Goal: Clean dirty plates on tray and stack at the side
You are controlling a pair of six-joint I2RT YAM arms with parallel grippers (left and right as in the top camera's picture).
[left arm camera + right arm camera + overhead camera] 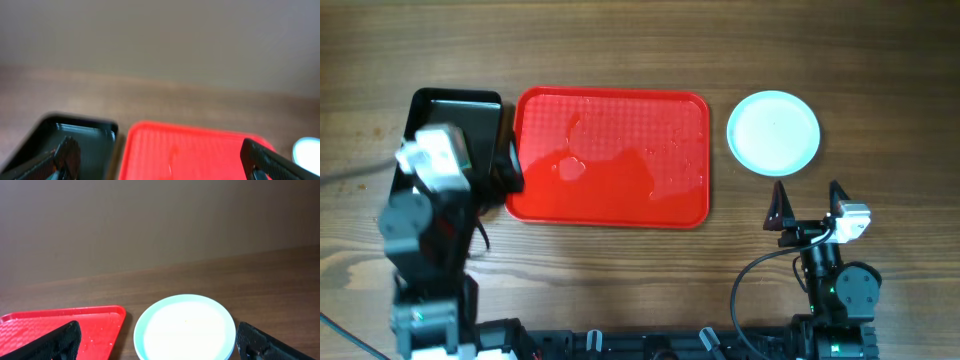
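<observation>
The red tray [620, 120] lies mid-table with wet, glossy patches and no plates on it. It also shows in the left wrist view [190, 150] and the right wrist view [75, 322]. A pale mint-white plate [773, 132] sits on the table to the tray's right, clean on top; whether others lie under it I cannot tell. It shows in the right wrist view [185, 327] and at the left wrist view's edge [307, 150]. My left gripper [505, 165] is open and empty over the red tray's left edge [160, 160]. My right gripper [808, 205] is open and empty just in front of the plate [157, 337].
A glossy black tray [460, 110] sits left of the red tray, partly under my left arm; it shows in the left wrist view [80, 137]. Wooden table [880, 80] all round. A cable runs by the right arm's base.
</observation>
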